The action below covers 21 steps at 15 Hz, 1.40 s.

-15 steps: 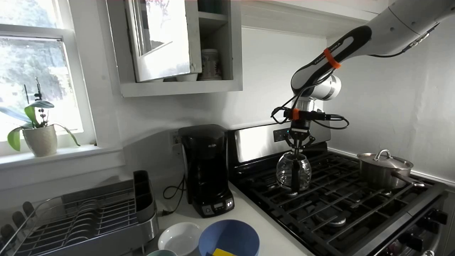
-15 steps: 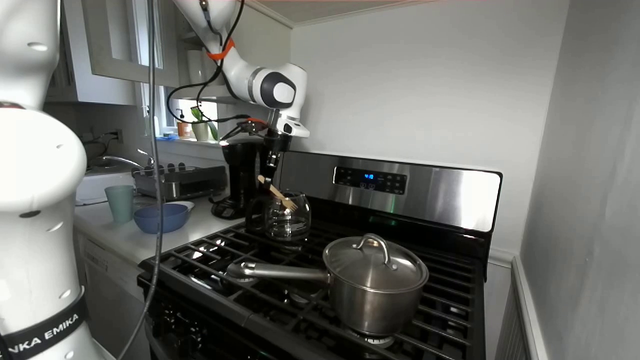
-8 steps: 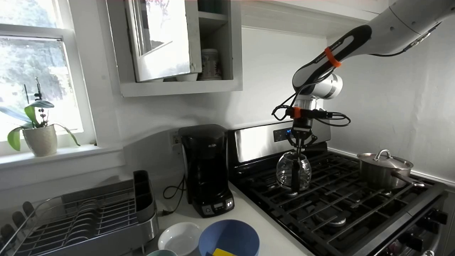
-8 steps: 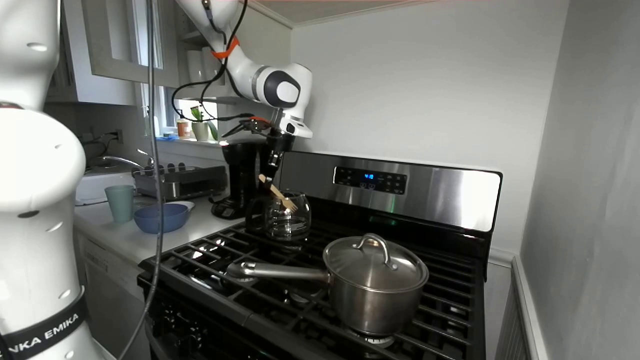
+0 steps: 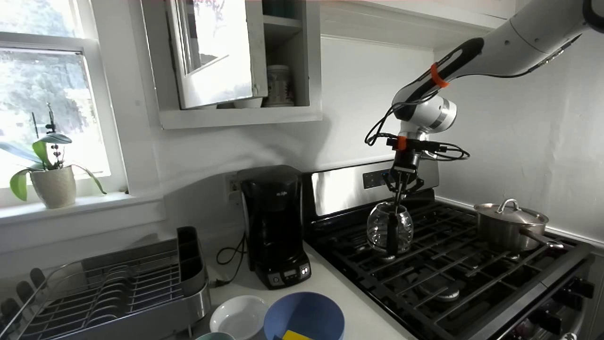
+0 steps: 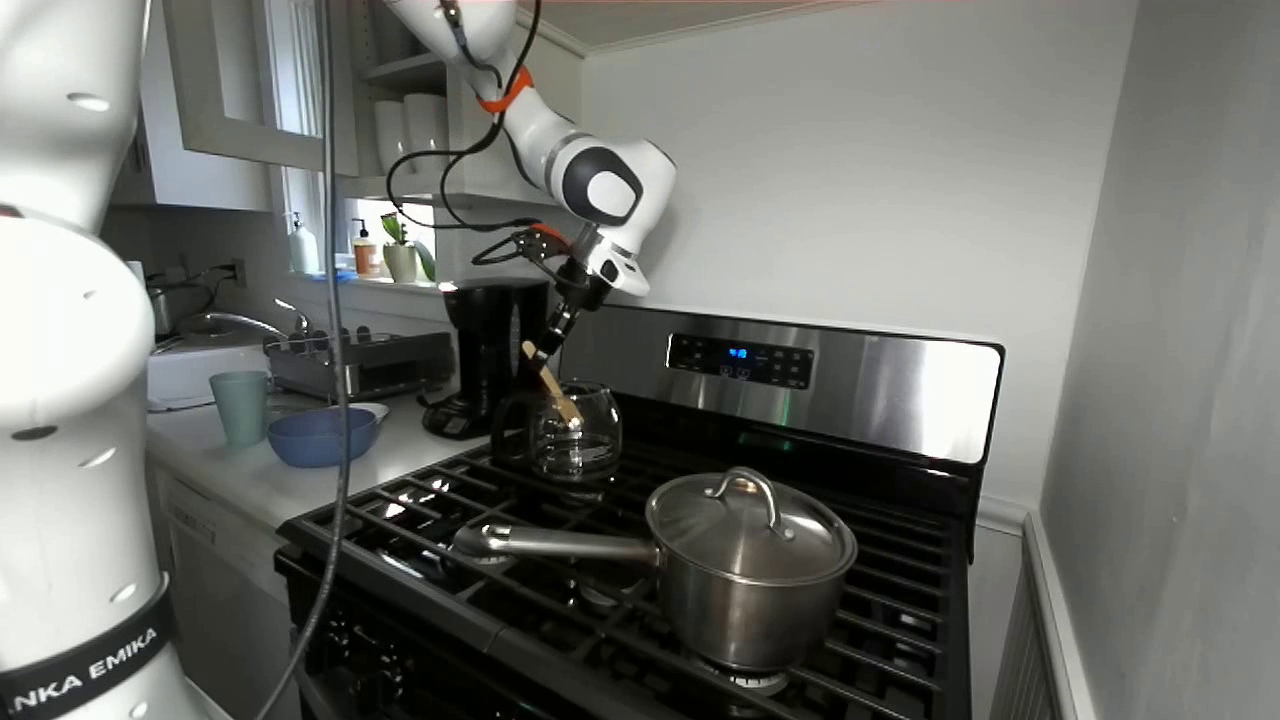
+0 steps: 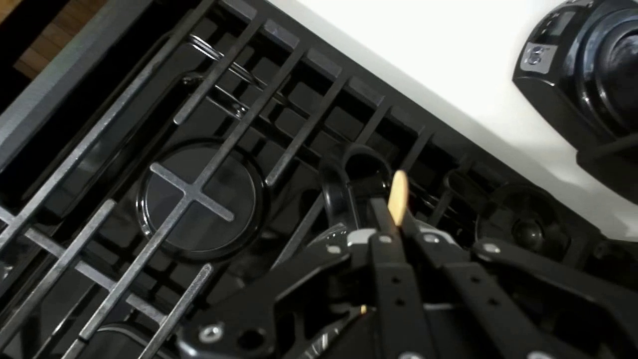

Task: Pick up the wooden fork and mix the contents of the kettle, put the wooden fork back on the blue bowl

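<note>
My gripper is shut on the handle of the wooden fork, just above a glass carafe on the stove. The fork slants down, its lower end inside the carafe's mouth. In the wrist view, the fork's handle end sticks out between the fingertips, beside the carafe's black handle. My gripper also shows over the carafe in an exterior view. The blue bowl stands on the counter, with something yellow inside; it also shows here. No steel kettle shows clearly.
A lidded steel saucepan stands on the stove grates. A black coffee maker is beside the stove. A white dish, a green cup and a dish rack are on the counter. A cabinet door hangs open above.
The arm has shifted right in both exterior views and the gripper tilts more. The fork has turned, so its tines no longer show spread; its lower end stays in the carafe. The carafe has not moved.
</note>
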Available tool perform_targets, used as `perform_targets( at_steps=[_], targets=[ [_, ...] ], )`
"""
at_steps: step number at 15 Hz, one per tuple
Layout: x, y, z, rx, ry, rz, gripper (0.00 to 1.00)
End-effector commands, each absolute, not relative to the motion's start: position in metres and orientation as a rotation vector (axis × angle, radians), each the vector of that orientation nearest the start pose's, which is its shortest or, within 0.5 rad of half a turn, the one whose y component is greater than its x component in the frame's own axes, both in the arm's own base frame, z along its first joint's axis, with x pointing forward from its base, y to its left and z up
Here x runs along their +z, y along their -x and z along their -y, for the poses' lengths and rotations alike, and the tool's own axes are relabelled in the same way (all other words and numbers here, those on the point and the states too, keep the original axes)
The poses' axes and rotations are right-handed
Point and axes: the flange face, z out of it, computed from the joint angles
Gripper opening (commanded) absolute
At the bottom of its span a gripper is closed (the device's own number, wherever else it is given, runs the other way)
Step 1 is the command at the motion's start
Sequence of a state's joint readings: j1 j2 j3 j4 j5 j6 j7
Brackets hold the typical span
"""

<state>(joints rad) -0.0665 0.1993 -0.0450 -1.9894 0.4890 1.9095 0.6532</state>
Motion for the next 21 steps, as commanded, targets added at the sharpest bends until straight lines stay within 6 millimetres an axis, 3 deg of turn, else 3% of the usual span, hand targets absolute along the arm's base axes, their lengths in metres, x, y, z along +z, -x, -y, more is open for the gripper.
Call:
perform_targets(
  at_steps=[1, 9, 15, 21],
  targets=[
    [0.338, -0.579, 0.049, 0.601, 2.34, -1.238, 0.01],
    [0.308, -0.588, 0.077, 0.832, 2.184, -1.239, 0.01],
    [0.303, -0.59, 0.087, 0.955, 2.17, -1.244, 0.01],
    [0.313, -0.602, 0.098, 0.839, 2.153, -1.373, 0.01]
  ],
)
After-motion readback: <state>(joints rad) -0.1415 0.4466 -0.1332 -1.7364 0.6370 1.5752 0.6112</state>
